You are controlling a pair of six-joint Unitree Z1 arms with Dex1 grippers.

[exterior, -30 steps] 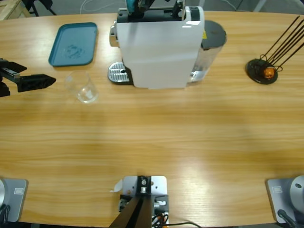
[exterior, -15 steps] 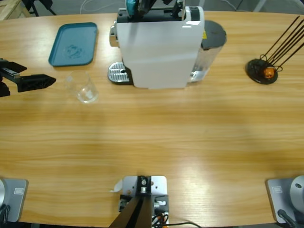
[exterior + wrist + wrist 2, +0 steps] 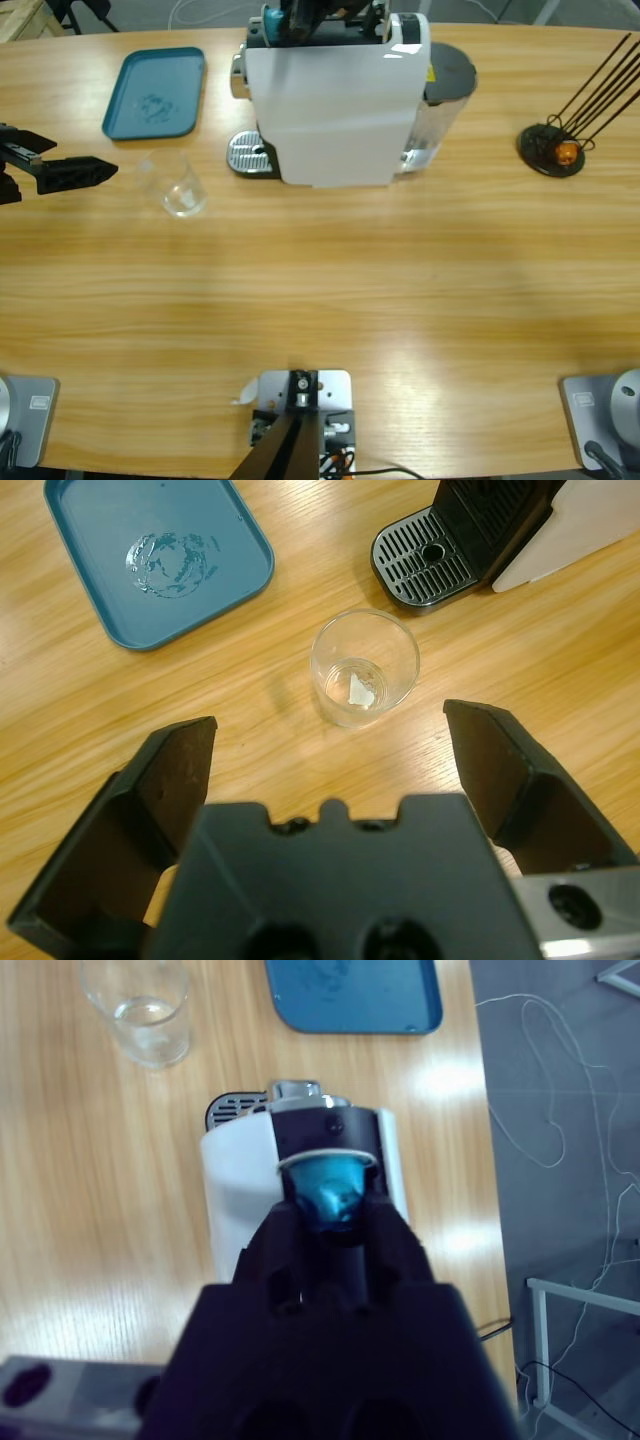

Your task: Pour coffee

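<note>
Now the right gripper (image 3: 328, 1222) pinches a teal capsule (image 3: 327, 1192) right over the machine (image 3: 335, 100) slot, lying sideways, likely to seat it for brewing. Left gripper (image 3: 335, 755) hangs spread wide and empty, lined up on the glass (image 3: 364, 667) beside the drip grate (image 3: 425, 558), probably ready to move it under. No coffee in sight yet; the glass looks nearly dry. Against a second ago, barely anything differs: only the capsule shifts slightly on top.

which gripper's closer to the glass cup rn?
Left. The left gripper sits open just beside the glass cup; the right gripper holds a blue capsule over the coffee machine.
</note>
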